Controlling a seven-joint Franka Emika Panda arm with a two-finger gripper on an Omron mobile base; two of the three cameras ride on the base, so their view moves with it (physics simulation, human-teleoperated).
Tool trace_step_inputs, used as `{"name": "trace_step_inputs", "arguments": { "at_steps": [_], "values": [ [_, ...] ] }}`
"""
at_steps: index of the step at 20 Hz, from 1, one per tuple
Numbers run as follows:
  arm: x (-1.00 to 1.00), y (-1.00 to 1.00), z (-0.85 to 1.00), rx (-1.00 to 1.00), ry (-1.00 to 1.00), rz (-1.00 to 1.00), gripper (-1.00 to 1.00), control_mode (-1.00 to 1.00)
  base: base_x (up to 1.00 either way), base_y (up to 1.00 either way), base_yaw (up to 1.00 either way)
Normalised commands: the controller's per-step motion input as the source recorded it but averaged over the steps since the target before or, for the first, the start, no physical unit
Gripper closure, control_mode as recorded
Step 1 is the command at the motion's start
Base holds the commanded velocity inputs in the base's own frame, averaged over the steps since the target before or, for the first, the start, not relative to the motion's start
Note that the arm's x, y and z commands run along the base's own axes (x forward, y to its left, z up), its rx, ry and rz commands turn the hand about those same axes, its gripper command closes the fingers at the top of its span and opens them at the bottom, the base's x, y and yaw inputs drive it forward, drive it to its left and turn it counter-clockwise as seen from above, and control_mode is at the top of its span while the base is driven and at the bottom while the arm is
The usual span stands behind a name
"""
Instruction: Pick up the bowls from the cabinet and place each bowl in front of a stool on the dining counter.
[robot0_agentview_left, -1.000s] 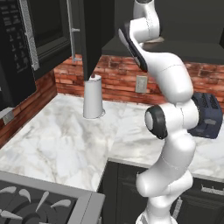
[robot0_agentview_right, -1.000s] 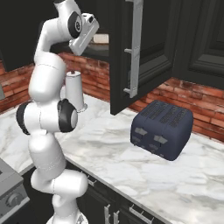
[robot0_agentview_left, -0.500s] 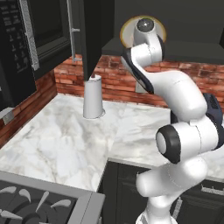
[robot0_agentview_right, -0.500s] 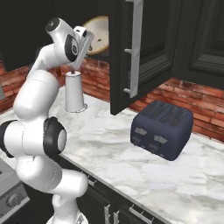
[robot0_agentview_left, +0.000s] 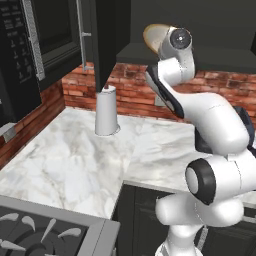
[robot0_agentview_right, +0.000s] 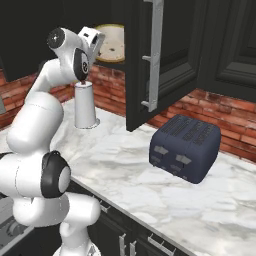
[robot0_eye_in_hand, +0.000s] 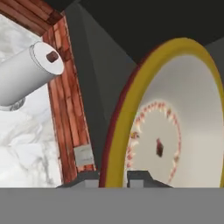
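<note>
My gripper (robot0_eye_in_hand: 113, 178) is shut on the yellow rim of a wide shallow cream bowl (robot0_eye_in_hand: 175, 131), which stands on edge with its inside facing the hand camera. From the right base the bowl (robot0_agentview_right: 113, 44) sits just beyond the gripper (robot0_agentview_right: 98, 42), in front of the dark opening of the black wall cabinet (robot0_agentview_right: 170, 45), whose door with the silver bar handle (robot0_agentview_right: 155, 52) hangs open. From the left base the bowl (robot0_agentview_left: 154, 35) peeks out behind the hand near the cabinet's underside (robot0_agentview_left: 145, 52). The stools and the dining counter are out of view.
A white paper towel roll (robot0_agentview_left: 106, 112) stands on the marble worktop (robot0_agentview_left: 70, 155) by the brick wall. A dark blue toaster (robot0_agentview_right: 185, 147) sits right of the open door. A microwave (robot0_agentview_left: 30, 55) hangs at left and a stove (robot0_agentview_left: 45, 232) lies at the near left.
The hand has come down and back from the cabinet shelf with the bowl, tipping it from flat onto its edge. The arm's elbow has folded toward the base.
</note>
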Motion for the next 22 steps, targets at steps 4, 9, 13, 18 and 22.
{"name": "trace_step_inputs", "arguments": {
  "at_steps": [4,9,13,18,22],
  "values": [
    [-0.02,0.00,0.00,0.03,-0.29,-0.02,1.00,-1.00,0.00,0.00,0.00],
    [-0.05,0.00,0.00,0.02,-0.25,0.00,1.00,-1.00,0.00,0.00,0.00],
    [-0.26,0.02,0.20,0.00,-0.13,0.00,1.00,-1.00,0.00,0.00,0.00],
    [-0.55,0.09,0.49,-0.01,-0.05,-0.03,1.00,-1.00,0.00,0.00,0.00],
    [-0.74,0.18,0.37,-0.11,0.03,-0.04,1.00,-1.00,0.00,0.00,0.00]
  ]
}}
